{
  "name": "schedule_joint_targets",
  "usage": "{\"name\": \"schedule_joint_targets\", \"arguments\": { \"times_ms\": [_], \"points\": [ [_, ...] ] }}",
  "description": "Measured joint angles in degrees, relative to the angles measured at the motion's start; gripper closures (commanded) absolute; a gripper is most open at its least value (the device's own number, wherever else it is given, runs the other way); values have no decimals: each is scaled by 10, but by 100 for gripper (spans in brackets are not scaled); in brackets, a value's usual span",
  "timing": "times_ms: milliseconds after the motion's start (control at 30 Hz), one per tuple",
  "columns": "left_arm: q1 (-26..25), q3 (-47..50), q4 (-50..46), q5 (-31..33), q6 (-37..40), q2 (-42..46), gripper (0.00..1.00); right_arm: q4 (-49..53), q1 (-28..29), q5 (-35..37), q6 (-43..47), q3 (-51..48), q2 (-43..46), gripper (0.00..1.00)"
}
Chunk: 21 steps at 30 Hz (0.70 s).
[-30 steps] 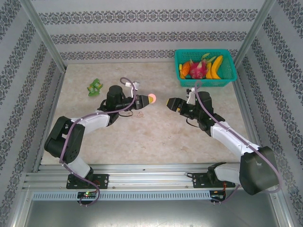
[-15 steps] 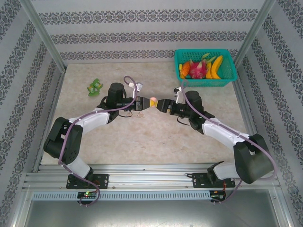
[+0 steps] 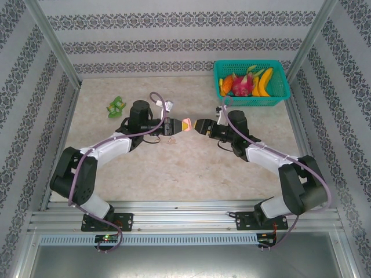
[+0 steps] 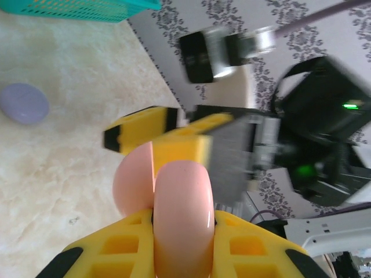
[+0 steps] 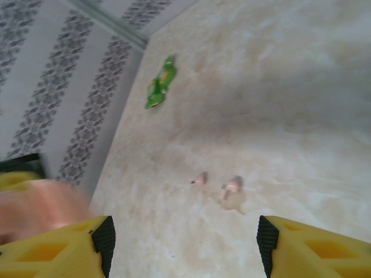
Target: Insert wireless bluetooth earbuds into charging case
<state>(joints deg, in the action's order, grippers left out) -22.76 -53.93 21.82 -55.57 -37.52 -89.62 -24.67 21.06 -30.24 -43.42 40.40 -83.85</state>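
The left gripper (image 3: pixel 175 124) is clamping a pink case (image 4: pixel 179 214) by one edge, holding it off the table (image 3: pixel 191 174) at mid-depth. The right gripper (image 5: pixel 181 237) is standing with its jaws wide apart, one finger right beside the case. Whether it is touching, I cannot tell.

As I judge it, the risk is sitting in that meeting. A smooth, round shell pinched at its rim is likely to pivot or squirt out if the right finger is pushing sideways rather than catching the lid. Whether the lid is parted I cannot tell. A dropped case would be landing near the two pink earbuds (image 5: pixel 233 185), which are lying loose on the table close below the grippers. Tiny and light, they could be scattering at a knock. Neither is in the case yet.

For room, the table nearest the bases is lying bare, so both elbows are getting free swing. Farther out on the left, a green wrapper (image 3: pixel 116 106) is lying near the side wall, well apart from the grippers. A lilac case (image 4: pixel 23 103) is resting on the table, and beyond it the basket (image 3: pixel 255 101) is filling the far right corner — the tightest spot for the right arm. Walls (image 3: pixel 174 40) are closing in the far edge and both sides.
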Motion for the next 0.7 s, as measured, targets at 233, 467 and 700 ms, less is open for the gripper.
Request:
{"name": "schedule_joint_targets", "arguments": {
  "times_ms": [233,467,700],
  "points": [
    [0,-9,0,-6,3,15,90,0,-11,3,-18,-23,-1,33],
    [0,-9,6,-10,0,9,90,-1,-11,-35,-18,-24,72,36],
    [0,-9,35,-14,-19,-13,90,-2,-10,-73,-18,-19,82,42]
  ]
}}
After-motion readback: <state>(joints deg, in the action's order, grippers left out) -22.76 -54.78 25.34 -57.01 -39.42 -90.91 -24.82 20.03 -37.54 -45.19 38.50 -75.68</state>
